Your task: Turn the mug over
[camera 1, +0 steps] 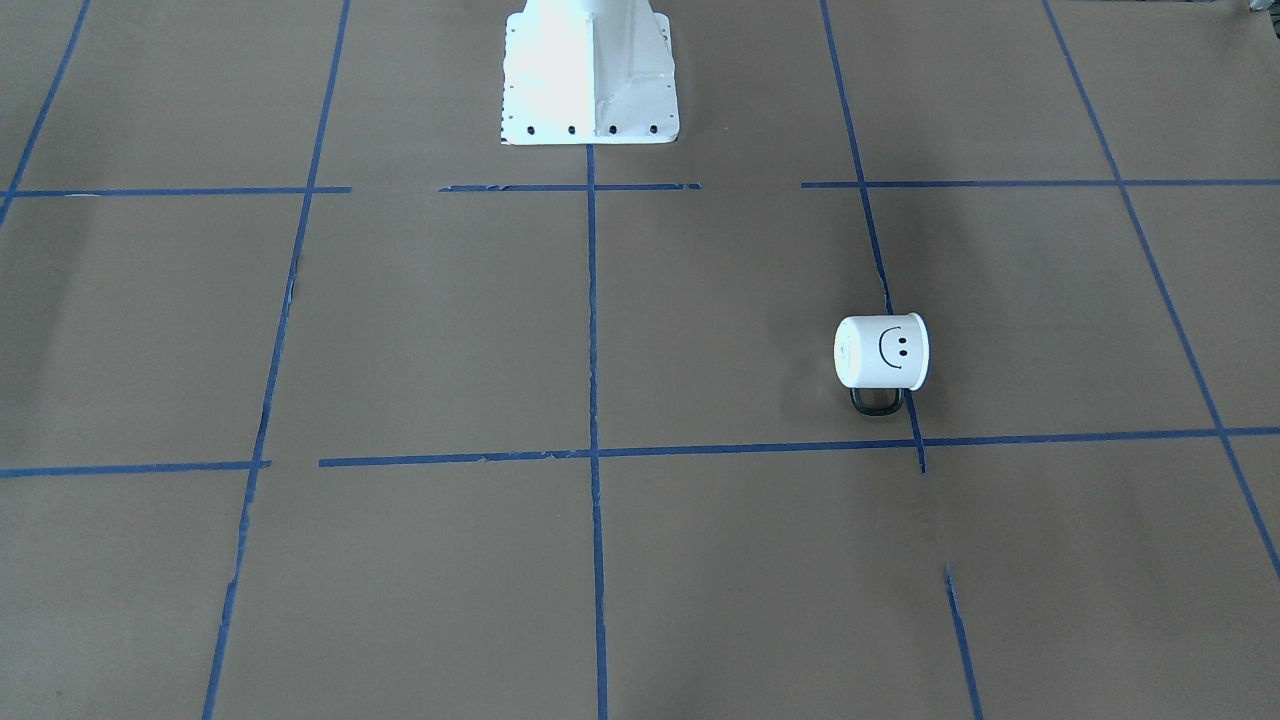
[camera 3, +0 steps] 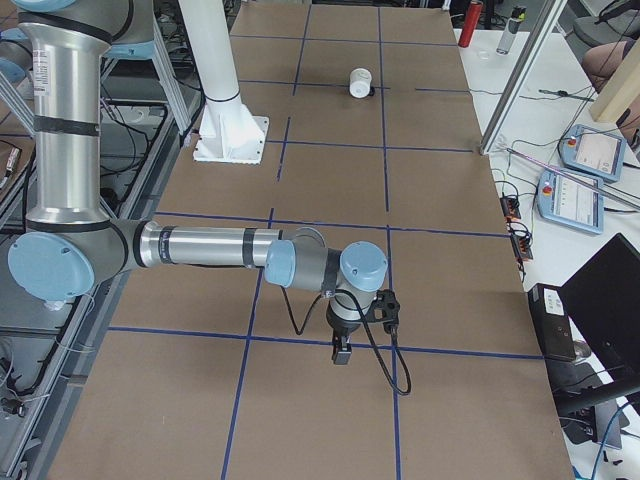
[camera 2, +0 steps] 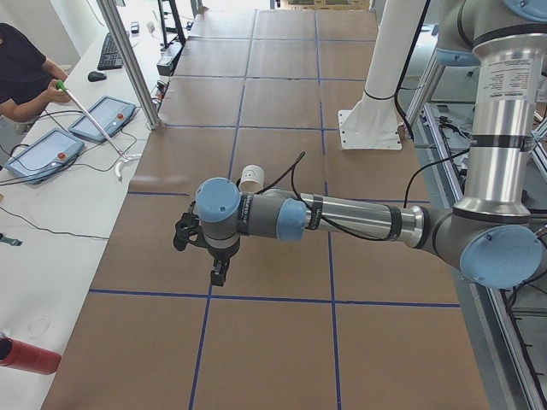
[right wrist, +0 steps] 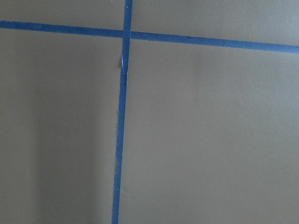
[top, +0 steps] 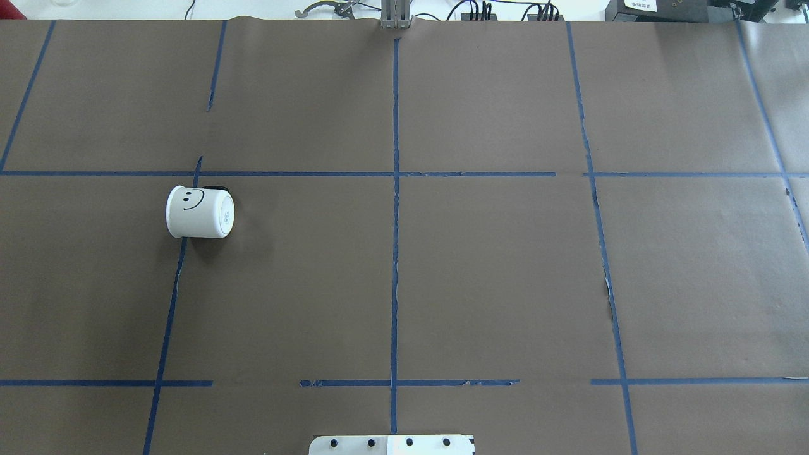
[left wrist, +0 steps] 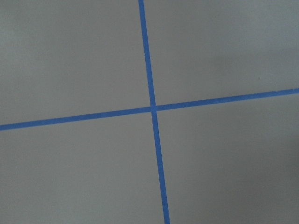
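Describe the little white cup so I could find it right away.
Start with the big brown table crossed by blue tape lines. On the robot's left half, lying across one of those lines, is the mug, tipped on its side. It stands out as a small white cylinder with a black smiley face drawn on it and a black handle.

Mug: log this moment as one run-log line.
mug: on its side, untouched | left gripper: away from mug, state unclear | right gripper: away from mug, state unclear | flip: not done

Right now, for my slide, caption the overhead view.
Smiley-face mug lying on its side on the blue-taped table, in the robot's left half.
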Available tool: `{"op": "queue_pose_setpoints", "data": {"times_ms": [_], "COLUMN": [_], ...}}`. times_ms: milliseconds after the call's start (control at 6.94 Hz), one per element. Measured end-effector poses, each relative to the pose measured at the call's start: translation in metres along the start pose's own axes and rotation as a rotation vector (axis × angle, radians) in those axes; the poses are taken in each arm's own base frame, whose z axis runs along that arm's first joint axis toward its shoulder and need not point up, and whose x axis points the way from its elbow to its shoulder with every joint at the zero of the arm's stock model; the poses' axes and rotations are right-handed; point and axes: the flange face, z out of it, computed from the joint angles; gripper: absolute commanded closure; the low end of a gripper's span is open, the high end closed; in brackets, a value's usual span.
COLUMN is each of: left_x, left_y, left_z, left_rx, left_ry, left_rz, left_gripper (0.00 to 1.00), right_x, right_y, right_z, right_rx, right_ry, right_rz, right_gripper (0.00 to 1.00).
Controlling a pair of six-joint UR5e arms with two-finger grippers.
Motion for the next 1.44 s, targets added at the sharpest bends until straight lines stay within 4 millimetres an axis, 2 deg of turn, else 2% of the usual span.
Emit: {"op": "queue_pose_setpoints", "data": {"times_ms": [432, 576, 864, 1152, 1296, 1440], "left_x": [0.069, 0.09, 0.134, 0.145, 0.148, 0.159], "left_y": [-0.013, -0.013, -0.005, 0.008, 0.013, 0.016], "left_z": [0.034, 0.041, 0.074, 0.11, 0.123, 0.133], "left_rx": [0.079, 0.104, 0.132, 0.199, 0.223, 0.248], "left_ry": [0.081, 0.126, 0.248, 0.36, 0.415, 0.463], "left_rz": [-0.171, -0.254, -0.391, -0.485, -0.53, -0.571], "left_gripper": [0.0, 0.0, 0.0, 0.0, 0.0, 0.0], "right_x": [0.0, 0.0, 0.0, 0.0, 0.0, 0.0], "right_y": [0.0, 0.0, 0.0, 0.0, 0.0, 0.0], "right_z": [0.0, 0.0, 0.0, 0.0, 0.0, 0.0], "right_rx": [0.0, 0.0, 0.0, 0.0, 0.0, 0.0], "right_ry": [0.0, 0.0, 0.0, 0.0, 0.0, 0.0], "right_rz": [0.0, 0.0, 0.0, 0.0, 0.0, 0.0], "right_gripper": [0.0, 0.0, 0.0, 0.0, 0.0, 0.0]}}
